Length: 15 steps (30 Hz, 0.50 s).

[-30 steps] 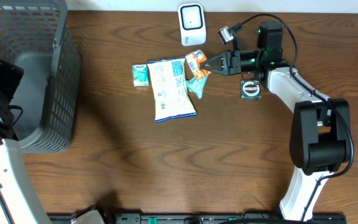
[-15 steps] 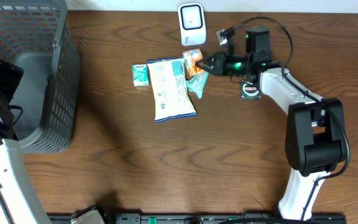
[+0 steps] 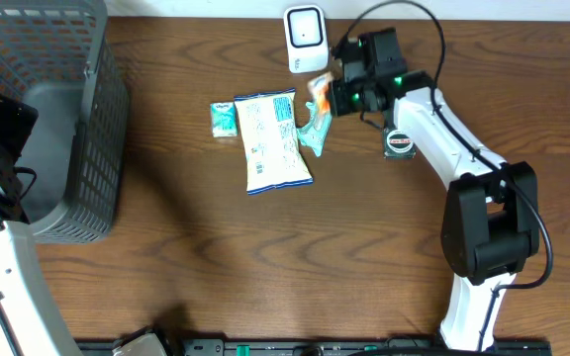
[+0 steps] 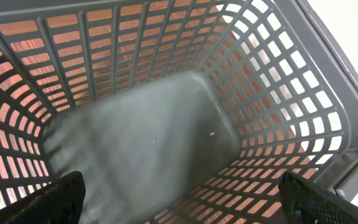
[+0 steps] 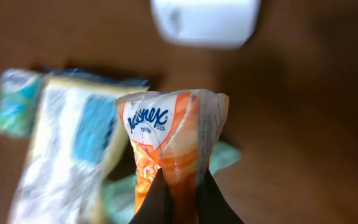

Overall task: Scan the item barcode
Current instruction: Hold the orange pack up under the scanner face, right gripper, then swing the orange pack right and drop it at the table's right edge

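Observation:
My right gripper (image 3: 331, 98) is shut on an orange Kleenex tissue pack (image 3: 319, 94), held above the table below and right of the white scanner (image 3: 305, 38). In the right wrist view the pack (image 5: 173, 134) stands upright between the dark fingers (image 5: 156, 205), and the scanner (image 5: 205, 22) shows blurred at the top. No barcode shows on the pack's visible face. My left gripper (image 4: 188, 202) hangs open inside the grey basket (image 4: 272, 106) with nothing between its fingers.
A white and blue snack bag (image 3: 273, 138), a small teal pack (image 3: 225, 118) and a green packet (image 3: 315, 135) lie left of and below the held pack. A round black and red item (image 3: 399, 142) sits under the right arm. The basket (image 3: 87, 148) fills the far left.
My right gripper has swung down with the orange pack, turning it and bringing it closer to the scanner. The left arm has not moved.

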Motion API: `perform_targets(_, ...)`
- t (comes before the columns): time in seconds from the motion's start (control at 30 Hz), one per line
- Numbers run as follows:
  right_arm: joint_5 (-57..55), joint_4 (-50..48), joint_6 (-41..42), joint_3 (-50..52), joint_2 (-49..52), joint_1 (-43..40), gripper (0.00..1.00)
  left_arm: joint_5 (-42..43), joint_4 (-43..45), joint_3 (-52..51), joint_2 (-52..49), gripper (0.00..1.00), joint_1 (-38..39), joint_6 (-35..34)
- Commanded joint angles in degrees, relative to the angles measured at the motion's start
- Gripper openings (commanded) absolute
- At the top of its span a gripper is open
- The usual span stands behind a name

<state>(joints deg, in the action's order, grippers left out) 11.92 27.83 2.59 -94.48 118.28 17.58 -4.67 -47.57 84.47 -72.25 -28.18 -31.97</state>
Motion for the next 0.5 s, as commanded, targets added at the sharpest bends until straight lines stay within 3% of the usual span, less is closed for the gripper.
perform_targets(0.0, -12.22, -2.49, -7.26, -2.69, -0.96, 2.27, 0.01, -0.52, 0.02, 0.15, -0.22, 0.98, -0.13, -0.5)
perform_targets(0.27, -14.4, -6.12, -10.05, -10.82, 1.05, 2.89, 0.01, -0.52, 0.02, 0.13, -0.22, 0.98, -0.13, -0.5)
perform_targets(0.47, -15.76, -1.73, -12.92, -24.79, 9.9, 2.89, 0.01, -0.52, 0.02, 0.15, -0.22, 0.98, -0.13, -0.5)
